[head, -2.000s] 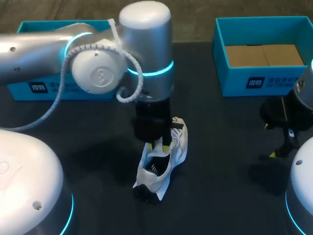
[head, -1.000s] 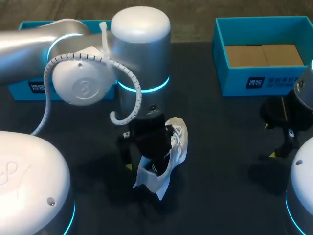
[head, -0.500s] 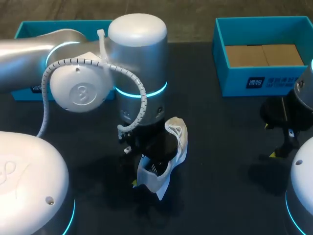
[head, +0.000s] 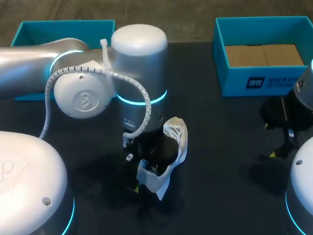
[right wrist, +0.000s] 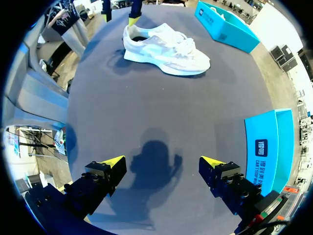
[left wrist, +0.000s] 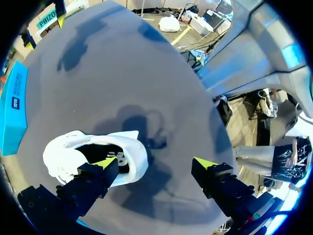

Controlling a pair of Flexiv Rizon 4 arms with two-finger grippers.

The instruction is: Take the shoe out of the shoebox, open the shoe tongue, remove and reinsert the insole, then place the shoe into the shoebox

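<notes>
**Shoe out on the counter, both jaws spread**

The dark counter (head: 220, 161) carries everything. In the head view my left arm (head: 139, 63) comes in from 9 o'clock and stands over the middle. A teal shoebox (head: 266, 81) with cardboard inside sits at 1 o'clock. A second teal box (head: 63, 27) at 11 o'clock is partly hidden behind that arm. The white shoe (head: 180, 142) rests on its sole near the centre, outside both boxes, at 5 o'clock from the arm's wrist. The left jaws are spread wide: one yellow-tipped finger (left wrist: 105, 164) is at the rim of the shoe's opening, the other over bare counter. The right jaws, at 3 o'clock, hang spread above the counter, well apart from the shoe.
</notes>
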